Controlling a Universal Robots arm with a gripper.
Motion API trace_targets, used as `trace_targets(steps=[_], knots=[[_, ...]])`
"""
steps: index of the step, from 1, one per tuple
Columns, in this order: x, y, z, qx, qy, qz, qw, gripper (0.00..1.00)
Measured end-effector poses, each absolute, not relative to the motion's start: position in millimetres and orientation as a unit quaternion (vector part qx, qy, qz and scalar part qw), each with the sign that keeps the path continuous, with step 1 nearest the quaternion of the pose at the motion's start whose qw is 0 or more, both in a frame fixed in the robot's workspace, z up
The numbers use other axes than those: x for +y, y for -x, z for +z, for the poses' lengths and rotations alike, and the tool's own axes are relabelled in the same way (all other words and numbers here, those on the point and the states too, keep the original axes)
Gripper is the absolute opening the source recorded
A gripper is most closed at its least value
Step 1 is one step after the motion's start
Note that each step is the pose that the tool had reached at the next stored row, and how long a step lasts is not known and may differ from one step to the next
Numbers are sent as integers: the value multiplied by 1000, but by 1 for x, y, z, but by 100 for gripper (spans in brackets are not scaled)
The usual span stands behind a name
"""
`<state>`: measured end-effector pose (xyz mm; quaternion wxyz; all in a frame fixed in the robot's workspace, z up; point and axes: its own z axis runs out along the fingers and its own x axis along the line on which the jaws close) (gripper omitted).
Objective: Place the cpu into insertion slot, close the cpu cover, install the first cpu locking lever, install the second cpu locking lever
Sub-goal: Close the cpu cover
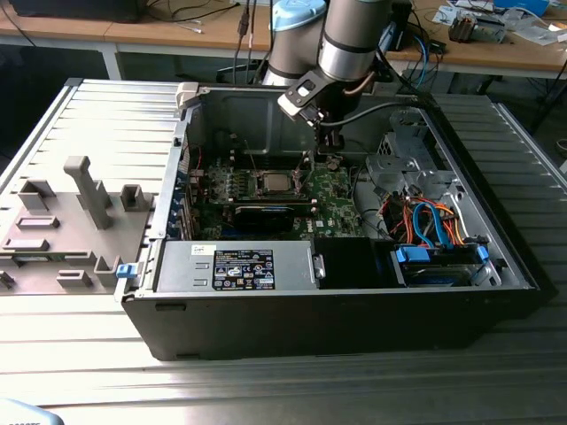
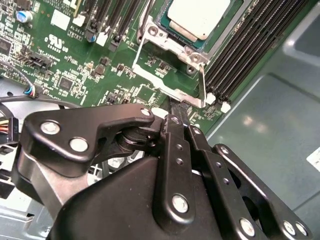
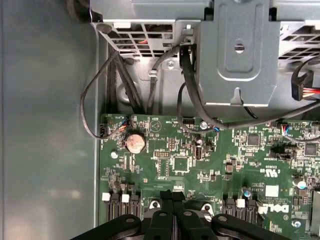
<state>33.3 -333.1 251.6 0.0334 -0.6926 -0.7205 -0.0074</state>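
The cpu (image 2: 200,17) lies flat in the insertion slot (image 2: 165,25) on the green motherboard, its silvery top showing. The silver cpu cover (image 2: 167,44) lies down around it as a frame. A thin silver wire lever (image 2: 165,85) runs along the socket's near side. My gripper (image 2: 177,109) is shut, its black fingertips pressed together right beside that wire, empty as far as I can see. In the exterior view the gripper (image 1: 324,152) hangs inside the open computer case, just to the right of the cpu (image 1: 273,183). The shut fingertips (image 3: 170,196) also show over the board.
Long black memory slots (image 2: 250,45) flank the socket. A coin battery (image 3: 135,143), a grey drive cage (image 3: 239,55) and black cables (image 3: 95,115) lie beyond the fingers. Orange and blue cables (image 1: 425,221) and a power supply (image 1: 239,266) fill the case. A grey fixture tray (image 1: 71,212) sits outside it.
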Motion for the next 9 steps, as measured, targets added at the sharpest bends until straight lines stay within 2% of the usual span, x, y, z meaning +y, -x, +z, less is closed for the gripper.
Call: trace_targets(steps=[9], knots=[[-333, -23, 252, -721, 693, -7, 33, 11]])
